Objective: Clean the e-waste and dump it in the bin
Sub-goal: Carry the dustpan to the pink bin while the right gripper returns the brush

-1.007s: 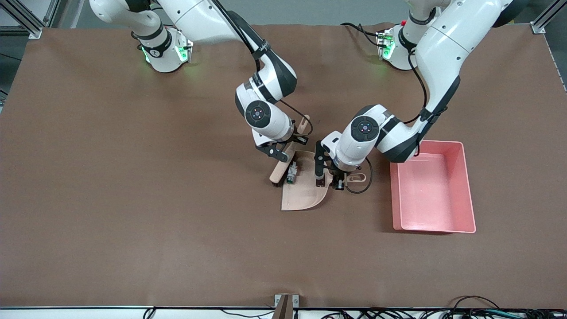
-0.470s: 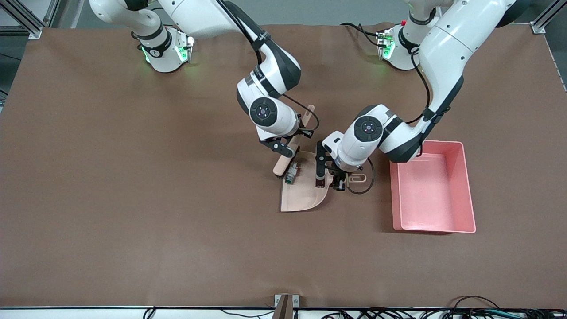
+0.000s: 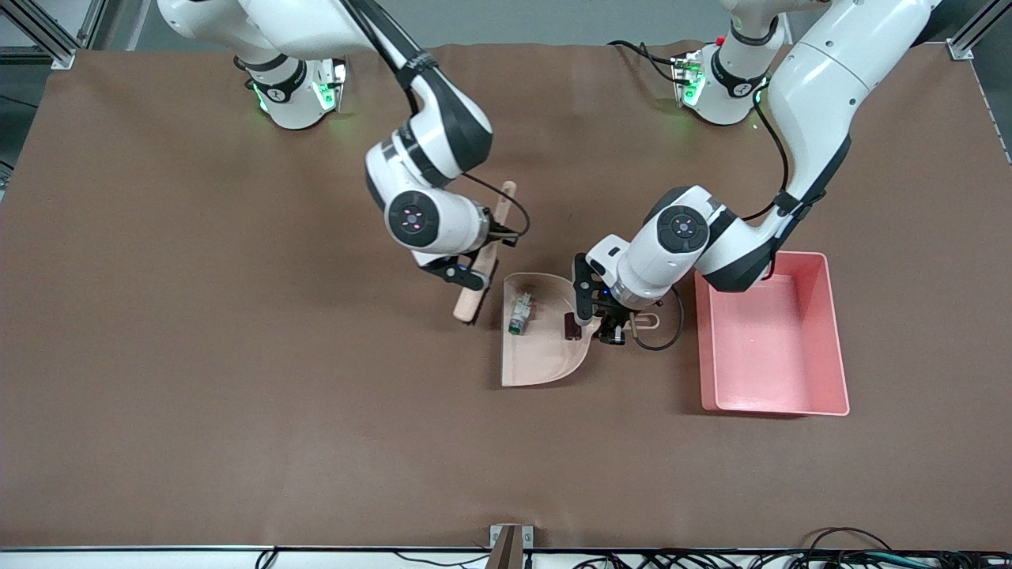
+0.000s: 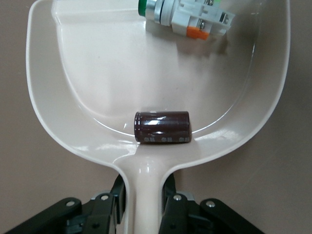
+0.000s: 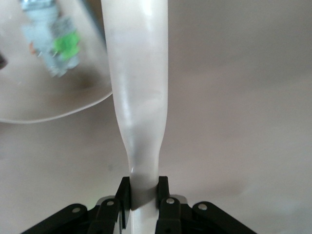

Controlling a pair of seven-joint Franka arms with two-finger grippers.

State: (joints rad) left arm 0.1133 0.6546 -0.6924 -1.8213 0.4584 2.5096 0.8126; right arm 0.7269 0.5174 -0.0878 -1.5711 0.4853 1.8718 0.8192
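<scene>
A beige dustpan (image 3: 541, 356) is held a little above the table. In it are the white component with an orange band and green end (image 3: 519, 312) and the dark maroon cylinder (image 3: 568, 325). My left gripper (image 3: 613, 322) is shut on the dustpan's handle (image 3: 644, 320). In the left wrist view the cylinder (image 4: 162, 127) lies at the pan's back wall, the component (image 4: 187, 19) lies near its mouth, and the left gripper (image 4: 144, 195) clamps the handle. My right gripper (image 3: 466, 275) is shut on a beige brush (image 3: 468, 304), just beside the pan's open edge. The right wrist view shows the right gripper (image 5: 143, 192) on the brush handle (image 5: 139, 97).
The pink bin (image 3: 767, 340) stands next to the dustpan, toward the left arm's end of the table, with nothing in it. Brown table mat lies all around.
My right gripper has drawn the brush out of the dustpan, toward the right arm's end. The white component stays in the pan. My left gripper keeps its hold on the handle.
</scene>
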